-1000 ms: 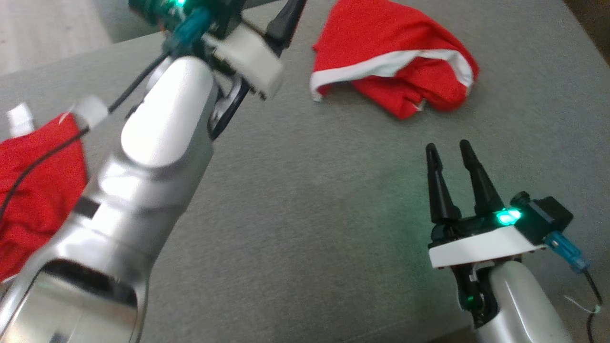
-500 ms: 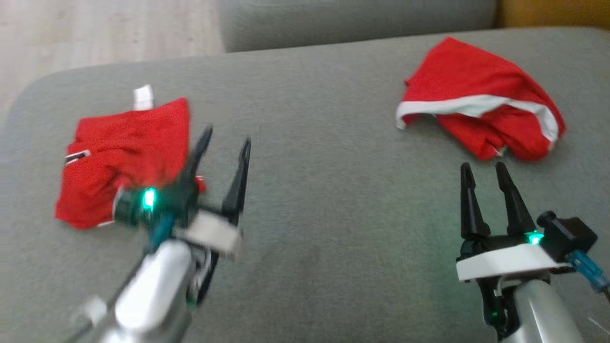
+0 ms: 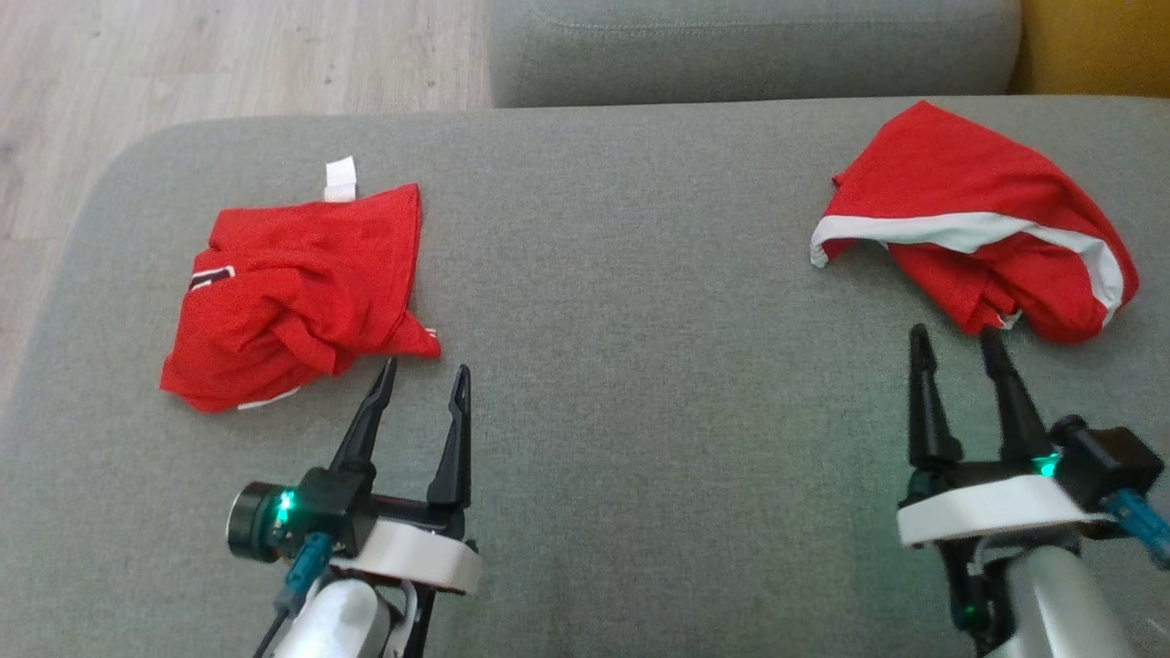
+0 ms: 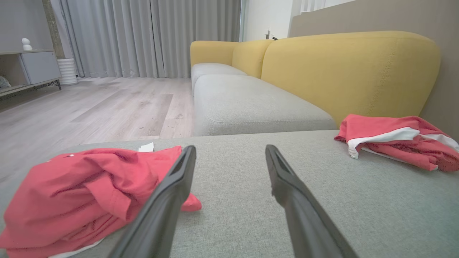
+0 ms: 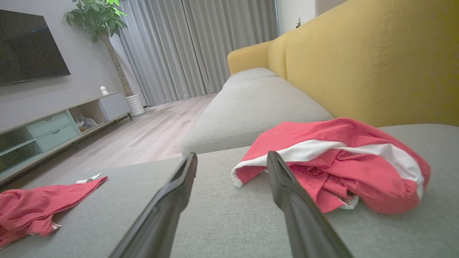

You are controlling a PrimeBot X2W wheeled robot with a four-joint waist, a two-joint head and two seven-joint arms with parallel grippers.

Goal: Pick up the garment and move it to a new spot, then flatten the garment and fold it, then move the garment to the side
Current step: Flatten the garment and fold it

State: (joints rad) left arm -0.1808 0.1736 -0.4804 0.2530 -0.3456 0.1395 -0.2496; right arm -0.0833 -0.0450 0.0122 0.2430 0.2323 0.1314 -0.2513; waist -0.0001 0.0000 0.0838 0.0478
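- While both arms hang low over the grey seat cushion (image 3: 640, 402), the left gripper (image 3: 426, 367) and the right gripper (image 3: 953, 332) each stand with jaws wide and nothing between them.
- Two red pieces lie on the cushion, well apart.
- The white-banded garment (image 3: 969, 174) is bunched at the robot's far right, just beyond the right gripper. I cannot tell whether a tip touches its hem.
- The plain red garment (image 3: 292, 292) is bundled near the left edge with a white label (image 3: 340, 178) poking out behind. The left gripper is near its corner, apart from it.
- My reading: the step in hand is picking up the white-banded piece; nothing is gripped yet.
- To do it well, come down on one raised fold at the near edge, not the thick heap.
- Close just above the cushion so the seat fabric is not pinched.
- Lift until the trailing cloth clears, then carry it toward the open middle.
- Risk: catching several layers at once would make flattening harder.
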